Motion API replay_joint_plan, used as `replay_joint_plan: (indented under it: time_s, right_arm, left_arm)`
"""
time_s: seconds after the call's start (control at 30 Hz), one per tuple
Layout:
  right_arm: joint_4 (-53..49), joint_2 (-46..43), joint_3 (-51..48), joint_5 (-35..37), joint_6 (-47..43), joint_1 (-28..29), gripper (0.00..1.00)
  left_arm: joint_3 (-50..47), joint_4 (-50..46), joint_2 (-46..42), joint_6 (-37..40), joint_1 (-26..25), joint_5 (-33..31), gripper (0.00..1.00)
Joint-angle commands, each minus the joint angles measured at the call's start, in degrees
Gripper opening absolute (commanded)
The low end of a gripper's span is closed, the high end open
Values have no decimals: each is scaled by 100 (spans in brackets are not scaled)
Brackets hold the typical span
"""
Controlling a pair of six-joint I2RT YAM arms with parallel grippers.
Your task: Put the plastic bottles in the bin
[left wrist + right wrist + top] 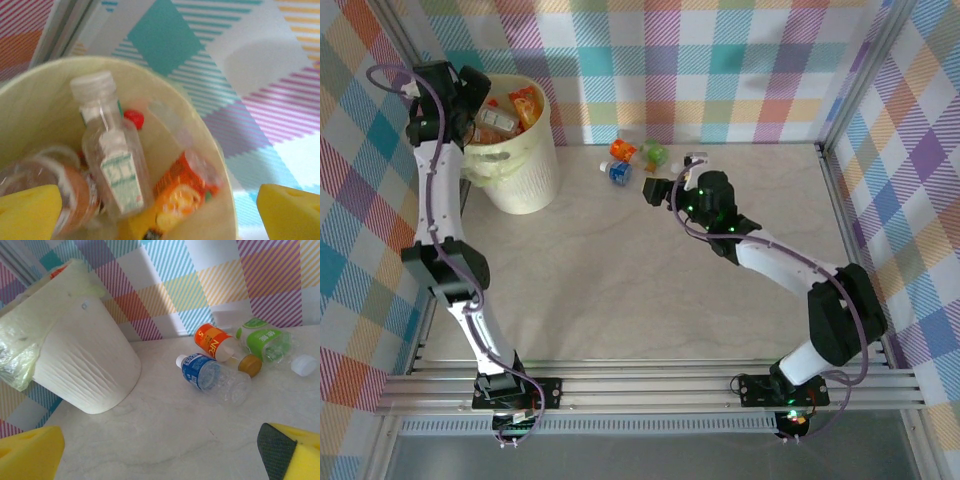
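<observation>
Hovering above the bin (525, 170), the left gripper (460, 90) has its yellow fingers (30, 212) spread wide, and they hold nothing. In the left wrist view the bin's inner wall (165, 100) surrounds several plastic bottles: a clear bottle with a white cap (112, 155) lies on top, an orange-labelled bottle (185, 185) is to its right, and a brown bottle (65, 190) is at the lower left. The bin stands at the far left of the table (650, 290), close to the checked back wall. The right gripper (670, 172) is over the middle of the table, just in front of three bottles near the back wall. Its fingers (30, 455) are also fully apart and empty. These three bottles lie close together on the table: an orange-labelled one (215, 342), a blue-labelled one (210, 375) and a green-labelled one (262, 340). A white cap (304, 365) is on the green one.
</observation>
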Motion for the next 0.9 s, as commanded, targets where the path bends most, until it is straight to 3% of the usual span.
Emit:
replay_joint_plan:
  time_s: [0.0, 0.1, 0.33, 0.5, 0.67, 0.73, 0.87]
  right_arm:
    - [-132, 122, 155, 129, 112, -36, 100]
    - [72, 223, 84, -77, 71, -75, 100]
    - [-550, 637, 546, -658, 413, -246, 100]
    - [-925, 1075, 919, -1005, 478, -350, 100]
    - [-1050, 1463, 1175, -1425, 336, -490, 100]
    - [-1243, 1657, 1375, -1515, 140, -536, 100]
    - [-1665, 1980, 1706, -1725, -98, -599, 100]
  left_arm:
    - [-878, 538, -1014, 316, 50, 516, 100]
    - [-1879, 803, -1759, 316, 53, 930, 100]
    - [-4474, 1465, -3579, -107, -127, 1675, 100]
    - [-6103, 1780, -4570, -399, -940, 1625, 100]
    - [-7096, 1780, -4969, -802, -1537, 1626, 100]
    - [-7592, 2188, -5126, -1070, -1791, 1611, 100]
    - [-8378, 2655, -5406, -1477, -2476, 1115, 100]
